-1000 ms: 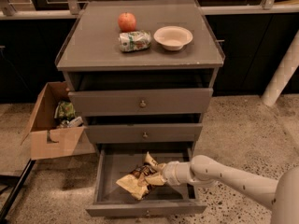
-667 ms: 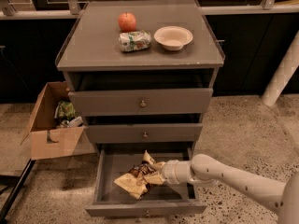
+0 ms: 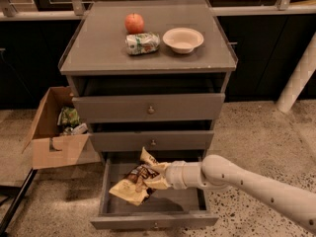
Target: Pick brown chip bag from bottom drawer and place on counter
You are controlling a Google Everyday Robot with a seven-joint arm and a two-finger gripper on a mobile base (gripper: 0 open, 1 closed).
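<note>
The brown chip bag (image 3: 134, 180), dark brown with tan-yellow ends, hangs crumpled over the open bottom drawer (image 3: 154, 220), lifted clear of its floor. My gripper (image 3: 157, 177) reaches in from the right on a white arm and is shut on the bag's right side. The counter (image 3: 98, 48) is the flat grey top of the cabinet, above the two shallower drawers.
On the counter stand a red apple (image 3: 134, 22), a green-and-white can (image 3: 142, 43) and a white bowl (image 3: 183, 39). An open cardboard box (image 3: 54, 147) with packets sits on the floor to the left. A white post (image 3: 298, 78) leans at the right.
The bag has risen a little off the drawer floor and moved slightly left with the gripper. The cabinet and counter items have not moved.
</note>
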